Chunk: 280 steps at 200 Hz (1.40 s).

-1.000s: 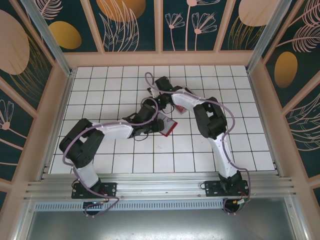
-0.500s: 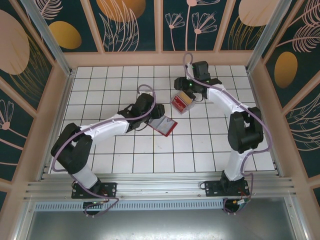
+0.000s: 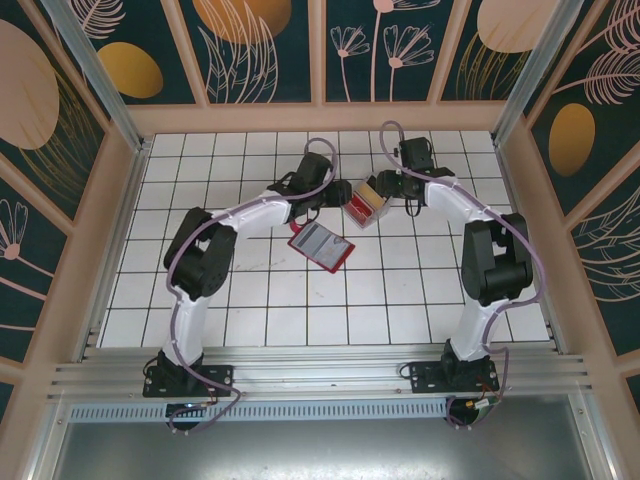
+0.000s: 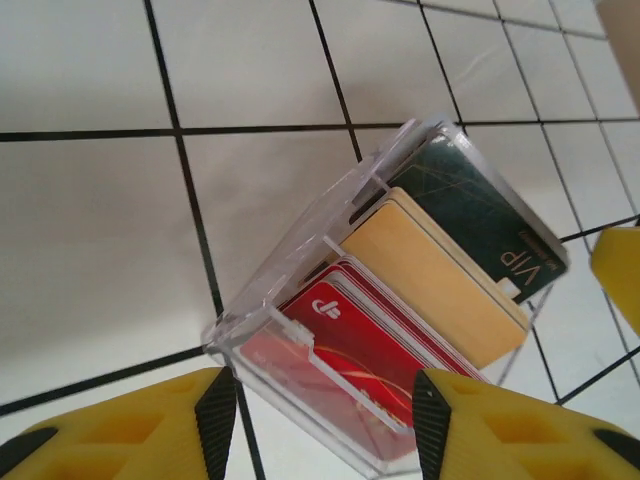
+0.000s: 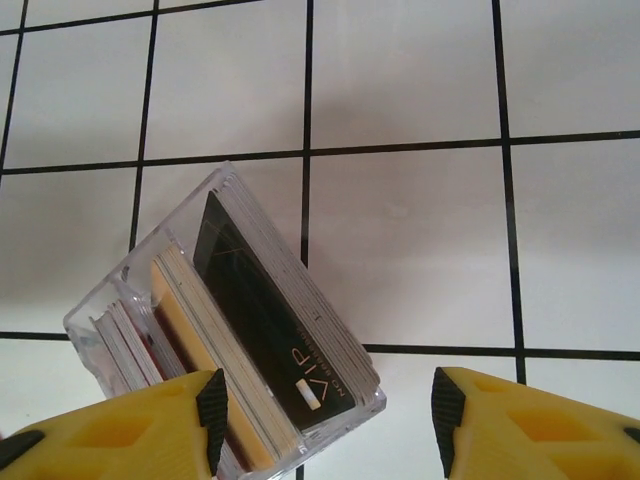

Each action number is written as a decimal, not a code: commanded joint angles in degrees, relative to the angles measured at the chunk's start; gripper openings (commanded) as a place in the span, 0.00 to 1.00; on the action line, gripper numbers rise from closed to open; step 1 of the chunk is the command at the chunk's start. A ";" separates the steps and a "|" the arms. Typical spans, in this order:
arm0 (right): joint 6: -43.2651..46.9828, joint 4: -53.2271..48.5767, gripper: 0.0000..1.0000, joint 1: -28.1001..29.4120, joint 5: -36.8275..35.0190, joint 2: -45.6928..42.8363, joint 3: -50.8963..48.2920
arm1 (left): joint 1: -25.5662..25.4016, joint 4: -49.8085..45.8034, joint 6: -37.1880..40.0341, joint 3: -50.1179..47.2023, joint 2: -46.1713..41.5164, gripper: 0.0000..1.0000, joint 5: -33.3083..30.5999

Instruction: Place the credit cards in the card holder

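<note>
Overhead, the clear box (image 3: 364,204) is being flanked by the left gripper (image 3: 333,194) and the right gripper (image 3: 388,187), one on each side. The card holder (image 3: 322,243) is being seen lying open on the tiled table (image 3: 250,300), just behind the left gripper, toward the bases.

Left wrist: jaws are being held apart, gripping nothing. The credit cards (image 4: 430,278) are being seen upright in the box just ahead of the fingers (image 4: 130,435), red nearest, then tan.

Right wrist: jaws are likewise being held apart, empty. The box's corner is being seen between them.
</note>
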State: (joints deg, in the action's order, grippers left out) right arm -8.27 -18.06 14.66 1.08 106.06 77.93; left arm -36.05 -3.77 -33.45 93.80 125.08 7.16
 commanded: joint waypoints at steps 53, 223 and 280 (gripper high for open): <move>1.49 -1.58 0.60 0.23 2.46 5.90 3.43 | 0.65 -1.63 0.70 3.87 8.38 0.53 3.12; 0.55 0.84 0.50 -0.75 -3.14 3.21 3.36 | 0.81 1.40 -0.21 -1.77 7.54 0.52 2.51; 1.00 0.16 0.46 -0.73 -2.18 4.17 4.17 | 0.74 1.55 -0.34 -1.82 7.22 0.52 2.60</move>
State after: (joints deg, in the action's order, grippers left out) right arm -7.75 -18.20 14.33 -0.19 111.53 81.28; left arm -35.62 1.93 -33.67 93.91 132.16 10.31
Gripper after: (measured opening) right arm 0.478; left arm 0.524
